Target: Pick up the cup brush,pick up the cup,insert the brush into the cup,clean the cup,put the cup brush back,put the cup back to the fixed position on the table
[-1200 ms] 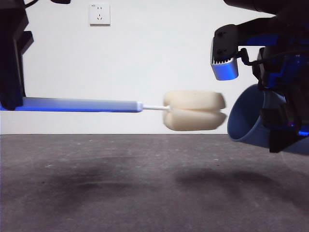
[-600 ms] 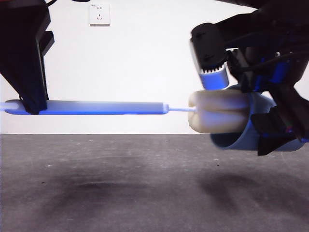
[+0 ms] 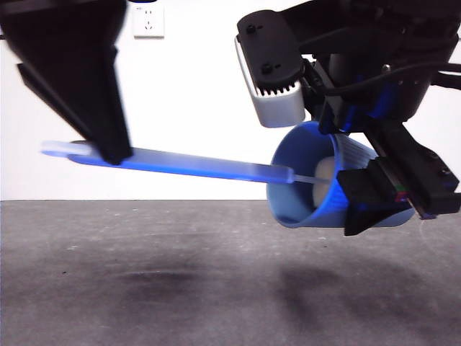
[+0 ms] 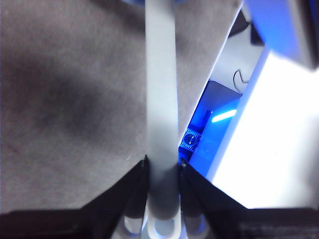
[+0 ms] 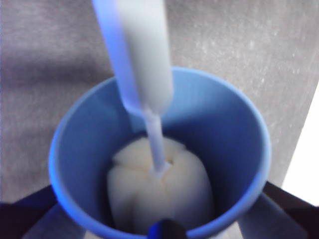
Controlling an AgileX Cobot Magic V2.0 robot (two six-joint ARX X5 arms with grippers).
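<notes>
The light blue cup [image 3: 317,184] hangs above the table, tipped on its side with its mouth toward the left, and my right gripper [image 3: 360,194] is shut on it. The cup brush [image 3: 187,164] runs across the front view, its grey handle held near the far end by my left gripper [image 3: 108,148], which is shut on it. Its cream sponge head [image 5: 158,186] sits deep inside the cup [image 5: 159,149], with the thin neck passing through the mouth. In the left wrist view the handle [image 4: 161,99] runs straight out from between the jaws.
The dark grey table [image 3: 144,274] lies below both arms, with soft shadows under them. A white wall with a socket [image 3: 148,21] stands behind. The right arm's pale wrist block [image 3: 277,101] hangs just above the cup's rim.
The sponge head has gone from in front of the cup's mouth to deep inside it. Both arms have shifted: the left to the right, the cup to the left and still on its side.
</notes>
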